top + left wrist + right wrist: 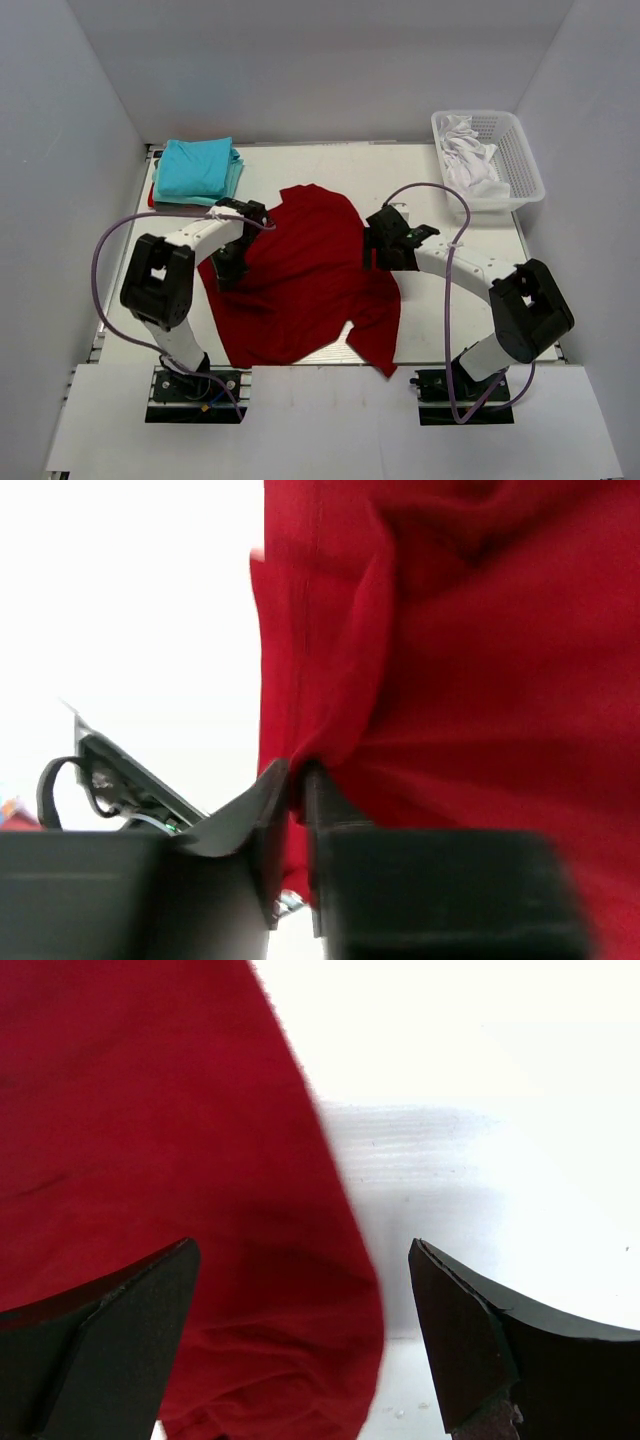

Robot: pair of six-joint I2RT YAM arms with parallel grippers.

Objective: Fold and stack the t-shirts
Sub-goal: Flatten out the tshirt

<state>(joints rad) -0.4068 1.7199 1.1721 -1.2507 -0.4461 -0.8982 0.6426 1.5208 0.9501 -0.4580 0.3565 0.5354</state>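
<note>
A large dark red t-shirt (300, 280) lies spread and rumpled across the middle of the table. My left gripper (228, 268) is at its left edge. In the left wrist view that gripper (297, 775) is shut on a pinch of the red cloth (480, 680), and folds fan out from the jaws. My right gripper (378, 245) hovers open over the shirt's right edge. In the right wrist view it (302, 1250) straddles the hem of the red cloth (150, 1140) with nothing gripped. Folded turquoise t-shirts (197, 170) are stacked at the back left.
A white mesh basket (525, 165) stands at the back right with white cloth (470, 160) in it. Bare white table (500, 1080) lies to the right of the red shirt. Grey walls close in the left, back and right sides.
</note>
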